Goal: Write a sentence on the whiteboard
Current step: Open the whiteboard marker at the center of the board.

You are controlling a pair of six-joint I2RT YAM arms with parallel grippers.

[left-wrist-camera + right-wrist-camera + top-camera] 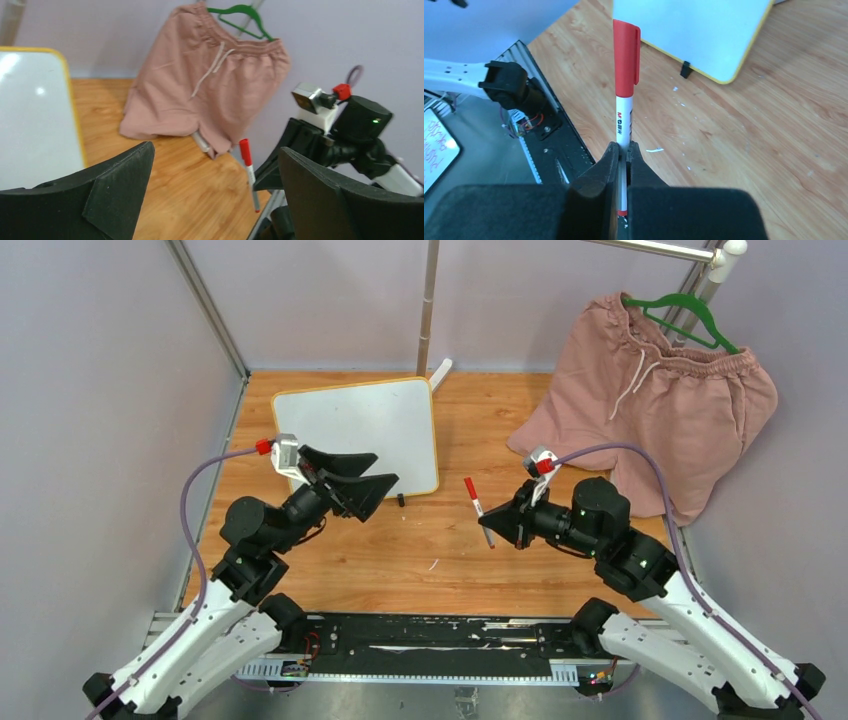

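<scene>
The whiteboard (pixel 355 430) stands propped up at the back left of the wooden table, yellow-framed and bare white; no sentence shows on it. Its corner also shows in the left wrist view (pixel 30 120) and the right wrist view (pixel 689 30). My right gripper (pixel 497 525) (pixel 624 150) is shut on a capped red-and-white marker (pixel 477 508) (pixel 626 85) (pixel 248 172), held above mid-table with the cap pointing up and away. My left gripper (pixel 385 468) (pixel 215 160) hovers wide open by the board's near right corner, with nothing between its fingers, facing the marker.
Pink shorts (pixel 650 400) on a green hanger (pixel 690 315) hang at the back right, draping onto the table. A metal pole (pixel 430 310) stands behind the board. A small black piece (pixel 401 500) lies by the board's near edge. Grey walls close both sides.
</scene>
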